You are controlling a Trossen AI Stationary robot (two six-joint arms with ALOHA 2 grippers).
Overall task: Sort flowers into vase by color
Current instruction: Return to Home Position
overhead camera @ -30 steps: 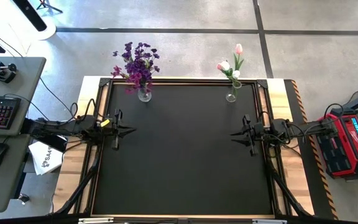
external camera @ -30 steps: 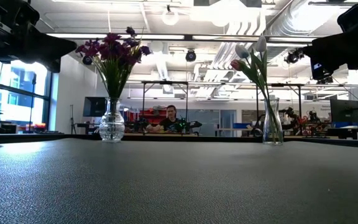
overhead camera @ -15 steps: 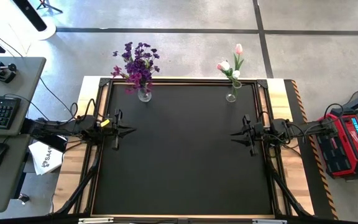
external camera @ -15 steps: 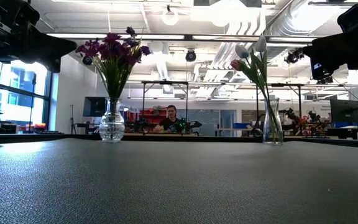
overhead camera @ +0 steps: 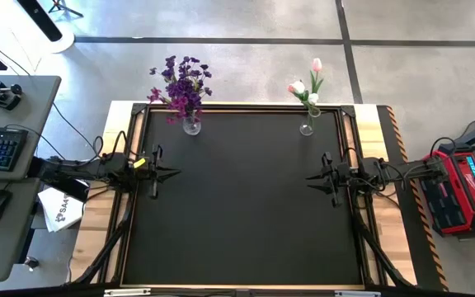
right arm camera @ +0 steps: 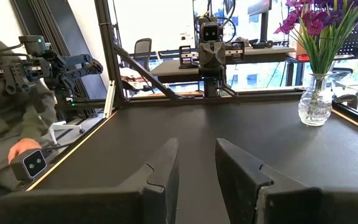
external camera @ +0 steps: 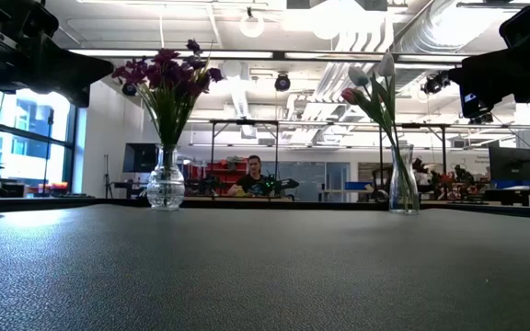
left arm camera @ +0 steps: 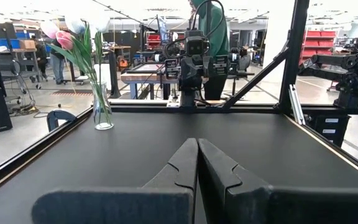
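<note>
- Purple flowers stand upright in upper-left vase; pink-white tulips in upper-right vase.
- Left gripper clenched, empty, mid-left; upper-left vase lies up-frame of it.
- Right gripper slightly parted, empty, mid-right.

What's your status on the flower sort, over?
Left gripper shut, empty, parked at left; right gripper open, empty, parked at right. Purple blossoms in round clear glass vase; pink and white tulip buds in slim clear glass vase. Nothing blocking.
</note>
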